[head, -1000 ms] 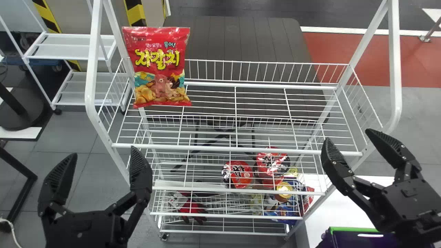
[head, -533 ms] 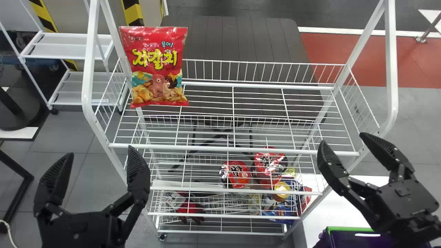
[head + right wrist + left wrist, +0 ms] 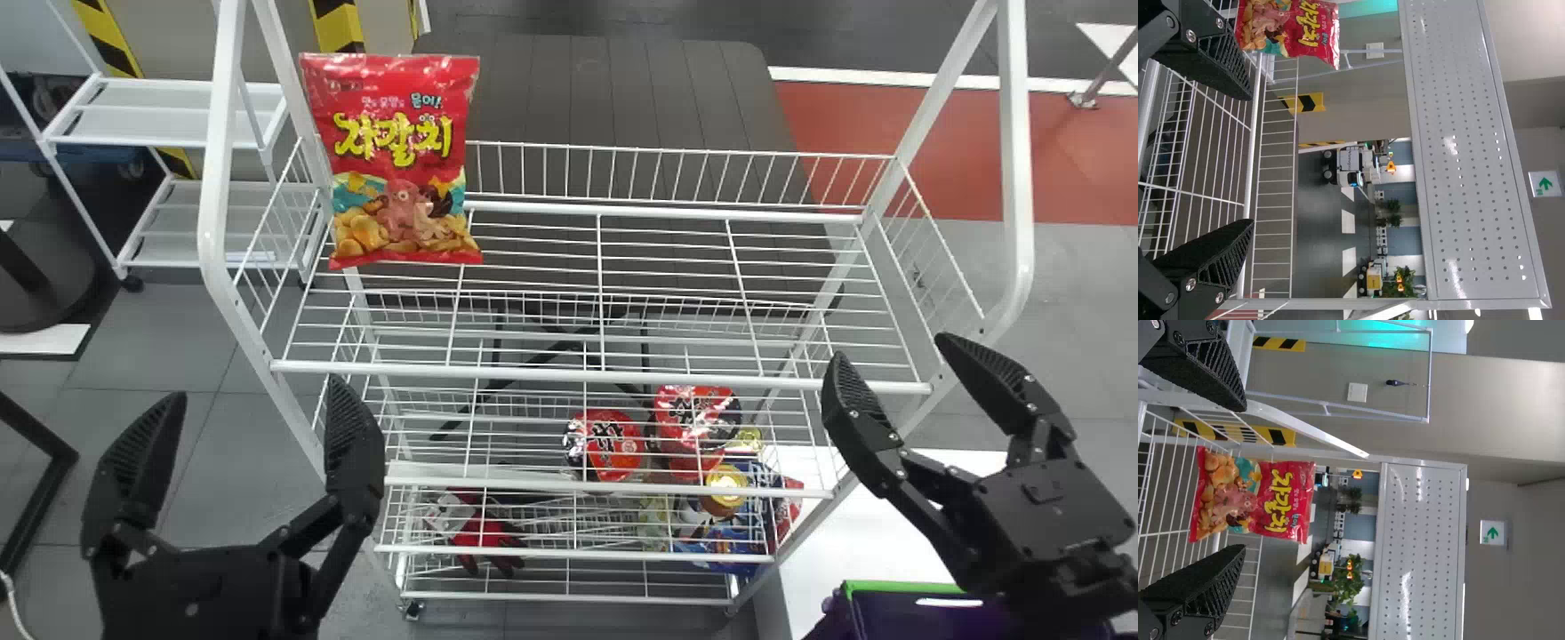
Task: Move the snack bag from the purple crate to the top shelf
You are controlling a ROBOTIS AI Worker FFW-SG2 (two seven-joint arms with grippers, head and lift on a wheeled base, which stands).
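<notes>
"What's held?"
"Nothing: left tool (image 3: pixel 255 388) and right tool (image 3: pixel 889 346) stand wide open."
"The bag (image 3: pixel 400 160)?"
"Upright on the top shelf (image 3: pixel 605 378), left end. Head view shows the crate (image 3: pixel 902 587); wrist views, a perforated panel (image 3: pixel 1465 153)."

Left pincer (image 3: pixel 256 389) and right pincer (image 3: pixel 889 345): matte black | Fingers (image 3: pixel 1211 257): flat, tapered | Inner faces: ridged | Finger roots: silver round-head screws (image 3: pixel 1191 285) | Behind left pincer: black links (image 3: pixel 302 526), boxy black housing (image 3: pixel 204 587) | Behind right pincer: black casing (image 3: pixel 1062 520), small rectangular plate (image 3: pixel 1042 492), apparently raised
</notes>
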